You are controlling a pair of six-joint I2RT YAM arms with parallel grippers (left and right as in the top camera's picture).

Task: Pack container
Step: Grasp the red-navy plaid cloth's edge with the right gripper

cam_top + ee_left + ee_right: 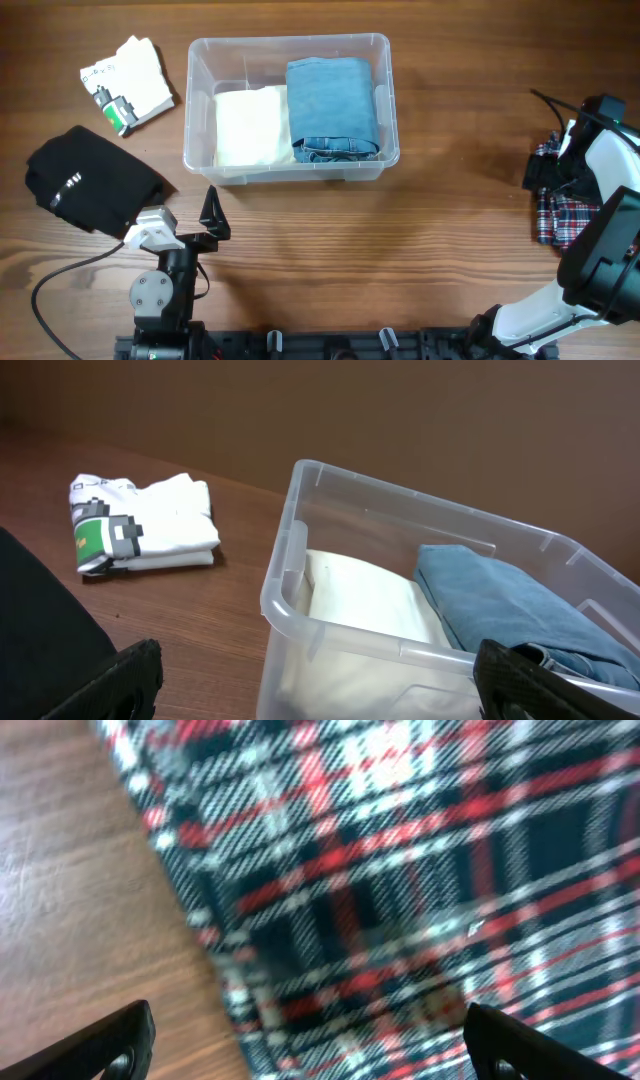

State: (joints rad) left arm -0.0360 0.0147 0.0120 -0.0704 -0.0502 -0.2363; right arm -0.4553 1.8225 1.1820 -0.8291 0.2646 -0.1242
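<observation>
Facing plaid cloth [400, 870], right gripper [310, 1045] gapes — container [290, 41] holds folded jeans [332, 100].

Dark wood-grain table [330, 240], plain brown wall [420, 420] behind, soft even light

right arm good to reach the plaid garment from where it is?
Probably yes: the right gripper hangs open directly over the plaid garment, with nothing between them. Whether it already touches the cloth can't be judged.
</observation>
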